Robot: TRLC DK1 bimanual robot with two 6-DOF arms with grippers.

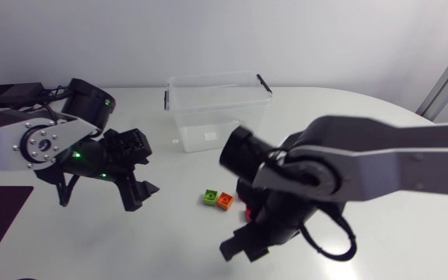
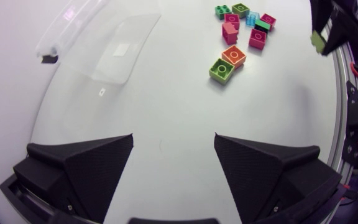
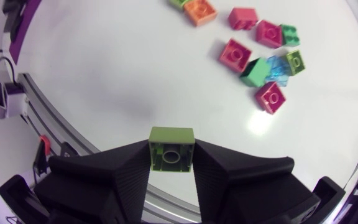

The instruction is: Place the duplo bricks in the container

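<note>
Lime-green brick [image 3: 171, 140], hollow underside showing, is pinched from both sides between the fingers of the right gripper [image 3: 171, 154], over the white table [image 3: 104, 81]. Ahead of those fingers lies a loose cluster. A magenta brick [image 3: 270, 97] is nearest. Past it a green brick [image 3: 252, 72] touches a clear blue brick [image 3: 278, 67], with an olive brick [image 3: 294, 61] against that and a red brick [image 3: 235, 54] just beside them. Farther ahead sit a few more pink and green pieces, and an orange brick [image 3: 200, 9] lies at the far end.

Over on the other side, the left gripper [image 2: 174, 144] has its fingers spread wide, with tabletop showing between them. Ahead of them, off toward the right finger's side, a bright green brick [image 2: 221, 68] touches the orange one, and the cluster lies beyond.

Farthest off, ahead past the left finger's side, the clear container [image 1: 218, 78] stands upright and open-topped on the table, well apart from the bricks.
</note>
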